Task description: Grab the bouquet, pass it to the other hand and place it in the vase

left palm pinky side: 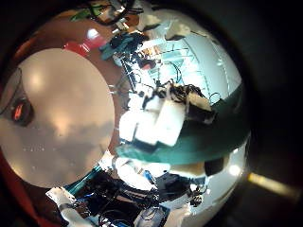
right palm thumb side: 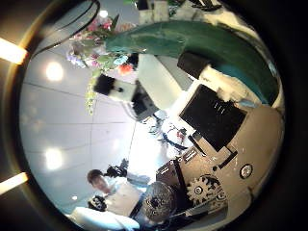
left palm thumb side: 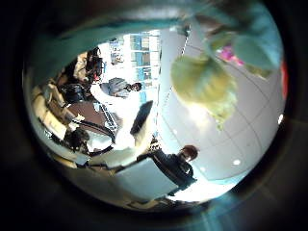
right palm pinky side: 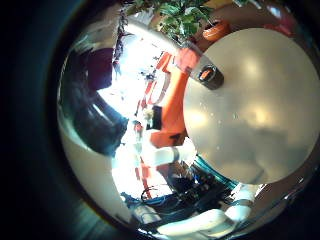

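While the bouquet is up off the worktop, you look to be in the hand-to-hand pass, judging by these views. Left little-finger view: the bouquet stem (left palm pinky side: 185, 149) runs close across the palm of the left hand (left palm pinky side: 68, 200), with a hand (left palm pinky side: 175, 113) just beyond it; the round worktop (left palm pinky side: 66, 132) lies below, and the vase (left palm pinky side: 21, 111) stands near its edge, well apart from the stem. Left thumb view: the flower heads (left palm thumb side: 204, 85) hang close, ceiling behind; no fingers show clearly. Right little-finger view: the worktop is bare but for the vase; a robot-like machine (right palm pinky side: 172, 105) and potted plants (right palm pinky side: 185, 15) stand beyond it, clear of the path. Right thumb view: the stem passes right beside the right hand (right palm thumb side: 226, 144), blooms at its far end. You cannot tell whether either hand's fingers are curled round the stem or spread. Next move, likely: confirm the receiving grip before releasing, then carry the stem-end down over the vase mouth.
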Motion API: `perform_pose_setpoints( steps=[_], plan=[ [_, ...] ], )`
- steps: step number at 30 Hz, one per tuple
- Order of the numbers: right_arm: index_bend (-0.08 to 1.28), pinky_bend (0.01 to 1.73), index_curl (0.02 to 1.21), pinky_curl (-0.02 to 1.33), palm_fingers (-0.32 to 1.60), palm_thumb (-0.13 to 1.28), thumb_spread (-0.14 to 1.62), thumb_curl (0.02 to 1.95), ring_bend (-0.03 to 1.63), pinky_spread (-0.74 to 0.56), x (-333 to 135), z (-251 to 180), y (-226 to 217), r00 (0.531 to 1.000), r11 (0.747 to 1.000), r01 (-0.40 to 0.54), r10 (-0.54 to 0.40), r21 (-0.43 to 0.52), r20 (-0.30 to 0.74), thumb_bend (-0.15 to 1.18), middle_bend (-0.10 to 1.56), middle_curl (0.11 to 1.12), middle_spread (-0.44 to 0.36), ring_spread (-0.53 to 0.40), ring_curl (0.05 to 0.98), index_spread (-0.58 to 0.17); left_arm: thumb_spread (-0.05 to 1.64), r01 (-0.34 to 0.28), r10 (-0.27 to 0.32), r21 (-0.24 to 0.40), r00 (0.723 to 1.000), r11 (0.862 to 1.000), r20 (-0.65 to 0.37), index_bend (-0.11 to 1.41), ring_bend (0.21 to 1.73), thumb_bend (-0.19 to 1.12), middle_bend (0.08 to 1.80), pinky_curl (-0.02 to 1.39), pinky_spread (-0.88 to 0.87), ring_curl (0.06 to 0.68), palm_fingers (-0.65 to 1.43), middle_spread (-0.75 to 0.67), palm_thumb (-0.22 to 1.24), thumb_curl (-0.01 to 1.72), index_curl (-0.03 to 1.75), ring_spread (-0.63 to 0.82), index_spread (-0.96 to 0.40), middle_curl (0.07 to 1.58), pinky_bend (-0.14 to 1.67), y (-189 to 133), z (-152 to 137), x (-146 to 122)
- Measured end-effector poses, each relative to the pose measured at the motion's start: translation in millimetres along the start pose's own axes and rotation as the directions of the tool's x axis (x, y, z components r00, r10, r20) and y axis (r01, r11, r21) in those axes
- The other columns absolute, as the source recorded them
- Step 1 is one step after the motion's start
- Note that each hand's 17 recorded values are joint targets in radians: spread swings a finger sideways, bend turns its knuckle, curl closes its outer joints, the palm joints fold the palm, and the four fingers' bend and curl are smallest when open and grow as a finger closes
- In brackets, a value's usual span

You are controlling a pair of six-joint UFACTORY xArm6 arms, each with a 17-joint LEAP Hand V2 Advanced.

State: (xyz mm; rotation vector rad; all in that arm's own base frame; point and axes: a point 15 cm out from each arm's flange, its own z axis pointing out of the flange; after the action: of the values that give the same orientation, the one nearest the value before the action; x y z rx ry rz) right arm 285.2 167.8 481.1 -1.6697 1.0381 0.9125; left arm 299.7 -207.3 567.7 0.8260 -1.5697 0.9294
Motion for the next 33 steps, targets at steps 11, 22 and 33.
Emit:
perform_pose_setpoints(
  steps=[11, 22, 33],
  plan=[
    [1.21, 1.22, 0.89, 0.99, 1.11, 1.03, 0.87, 1.22, 1.45, -0.19, 24.4, -8.5, -7.9, 0.994, 0.998, -0.025, 0.032, 0.063, -0.106, -0.03, 1.42, 0.77, -0.121, -0.198, 0.722, -0.221, 0.97, 0.017, -0.017, -0.006, 0.995, 1.0, -0.102, 0.34, 1.2, 0.17, 0.86, 0.51, -0.34, 0.41, 1.32, -0.3, 0.9, 0.5, 0.62, -0.34, -0.28, 0.75, 1.02, -5.4, -4.1, 10.4],
    [0.61, 1.19, 0.76, 0.82, 0.56, 0.81, 0.95, 0.9, 1.33, -0.44, 29.7, -27.1, -8.4, 0.991, 0.989, -0.037, 0.054, 0.14, -0.122, -0.04, 1.07, 0.67, -0.183, -0.254, 0.637, -0.336, 1.04, -0.041, 0.044, 0.022, 0.99, 0.999, -0.133, 0.66, 1.49, 0.2, 1.09, 0.71, -0.48, 0.542, 1.08, -0.48, 1.03, 0.65, 0.96, -0.41, -0.57, 0.92, 1.31, -6.9, -14.8, 25.5],
    [0.4, 1.01, 0.56, 0.72, 0.08, 0.78, 0.94, 0.72, 1.02, -0.07, 55.7, -42.9, 6.5, 0.982, 0.965, -0.084, 0.121, 0.247, -0.142, -0.03, 0.66, 0.5, -0.131, -0.166, 0.471, -0.435, 1.1, -0.247, 0.257, 0.258, 0.967, 0.934, -0.003, 0.65, 1.53, 0.19, 1.11, 0.78, -0.52, 0.553, 1.03, -0.52, 1.04, 0.74, 1.15, -0.41, -0.67, 0.98, 1.32, -15.1, -85.6, 65.5]
  ],
)
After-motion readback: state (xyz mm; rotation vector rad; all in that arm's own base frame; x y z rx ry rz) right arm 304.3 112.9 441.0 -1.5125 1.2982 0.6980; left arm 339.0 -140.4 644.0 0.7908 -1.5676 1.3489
